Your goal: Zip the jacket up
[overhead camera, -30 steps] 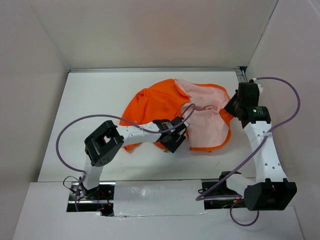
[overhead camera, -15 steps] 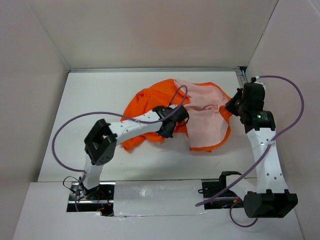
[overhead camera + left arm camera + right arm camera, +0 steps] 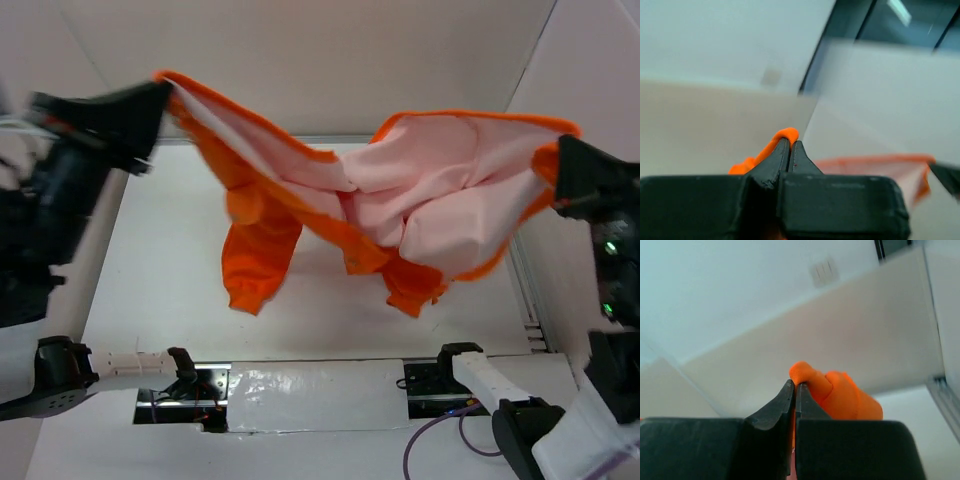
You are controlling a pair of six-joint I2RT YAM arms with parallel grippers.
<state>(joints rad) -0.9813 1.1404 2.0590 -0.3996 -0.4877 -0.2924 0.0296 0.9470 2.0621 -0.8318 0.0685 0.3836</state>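
As L hand (image 3: 790, 146), R hand (image 3: 794, 386) pinch it, jacket (image 3: 420, 200) hangs; lining showing

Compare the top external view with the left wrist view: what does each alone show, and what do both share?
Top external only: the whole jacket hanging spread between the left gripper and right gripper, pink lining facing the camera, both sleeves dangling over the table. Left wrist only: the fingertips pressed shut on a fold of orange edge. Both: the orange jacket pinched by the left gripper.
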